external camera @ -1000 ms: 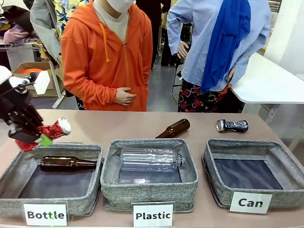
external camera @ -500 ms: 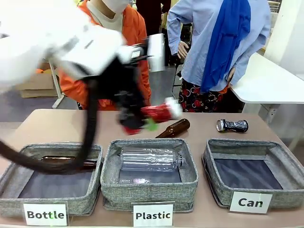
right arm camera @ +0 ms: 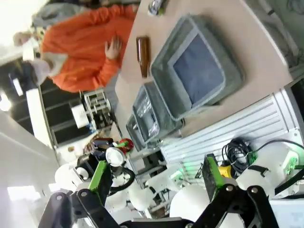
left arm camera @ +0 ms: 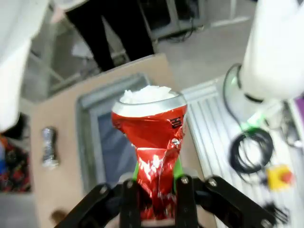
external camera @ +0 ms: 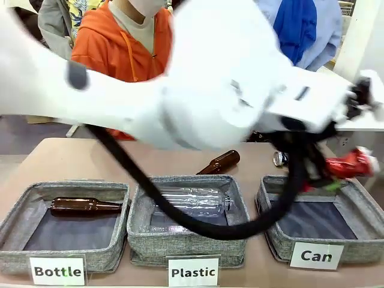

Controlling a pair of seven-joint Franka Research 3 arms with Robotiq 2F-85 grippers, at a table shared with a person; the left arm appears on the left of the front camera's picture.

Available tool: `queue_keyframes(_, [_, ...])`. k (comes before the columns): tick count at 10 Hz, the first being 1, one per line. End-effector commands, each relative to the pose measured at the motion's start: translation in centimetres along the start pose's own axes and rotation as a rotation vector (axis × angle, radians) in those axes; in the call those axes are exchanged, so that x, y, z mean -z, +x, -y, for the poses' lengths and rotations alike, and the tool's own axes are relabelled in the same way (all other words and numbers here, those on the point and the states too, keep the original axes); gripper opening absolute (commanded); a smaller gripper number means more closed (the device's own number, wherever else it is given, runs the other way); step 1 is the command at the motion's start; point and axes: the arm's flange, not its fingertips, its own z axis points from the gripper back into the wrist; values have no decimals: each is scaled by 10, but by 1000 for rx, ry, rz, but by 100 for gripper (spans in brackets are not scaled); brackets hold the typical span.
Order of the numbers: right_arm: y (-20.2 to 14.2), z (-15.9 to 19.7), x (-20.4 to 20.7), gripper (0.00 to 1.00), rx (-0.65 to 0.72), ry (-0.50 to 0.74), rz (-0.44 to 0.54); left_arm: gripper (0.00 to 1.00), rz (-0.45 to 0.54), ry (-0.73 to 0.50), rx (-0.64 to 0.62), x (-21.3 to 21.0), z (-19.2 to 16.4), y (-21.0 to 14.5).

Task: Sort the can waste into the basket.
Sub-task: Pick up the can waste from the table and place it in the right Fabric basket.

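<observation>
The red crushed can [external camera: 350, 163] hangs above the far right corner of the grey "Can" basket [external camera: 354, 249], my left gripper [external camera: 327, 180] shut on it. My left arm sweeps across the whole front view. In the left wrist view the red can [left arm camera: 152, 137] stands between the shut fingers of the left gripper [left arm camera: 156, 184], with the basket [left arm camera: 84, 142] below it. The black-and-silver can [left arm camera: 49, 146] lies on the table beyond the basket, and its end [external camera: 279, 158] peeks out behind my arm. My right gripper [right arm camera: 156, 183] is open, high up, off to the side of the basket [right arm camera: 199, 71].
The "Bottle" bin [external camera: 15, 255] holds a brown bottle [external camera: 84, 206]. A clear bottle [external camera: 192, 201] lies in the "Plastic" bin [external camera: 150, 243]. Another brown bottle [external camera: 219, 162] lies on the table behind them. A person in an orange hoodie [external camera: 114, 54] stands at the far side.
My left arm has swung from the left side, past the middle bin, to over the "Can" basket, carrying the red can. The right gripper stays open.
</observation>
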Motion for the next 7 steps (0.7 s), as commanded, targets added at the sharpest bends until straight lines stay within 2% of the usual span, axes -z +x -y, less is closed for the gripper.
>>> queue_keyframes(1, [1, 17, -23, 100, -19, 14, 85, 23, -18, 45, 57, 50, -16, 36])
queue_keyframes(2, [2, 25, -32, 100, -23, 19, 112, 23, -51, 16, 57, 75, -17, 40])
queue_keyframes(3, [2, 30, -36, 100, -41, 28, 106, 23, -95, 39, 46, 98, -24, 36])
queue_keyframes(4, [3, 31, -34, 100, -54, 20, 107, 23, -101, 6, 15, 106, -28, 32])
queue_keyframes(5, [5, 32, -31, 100, -79, 15, 119, 23, -104, 26, 7, 108, -31, 30])
queue_keyframes(6, [5, 25, -25, 100, -15, 21, 105, 23, -108, 66, 16, 110, -33, 29])
queue_keyframes(7, [5, 25, -25, 100, -15, 21, 105, 23, -118, 75, 24, 112, -36, 27])
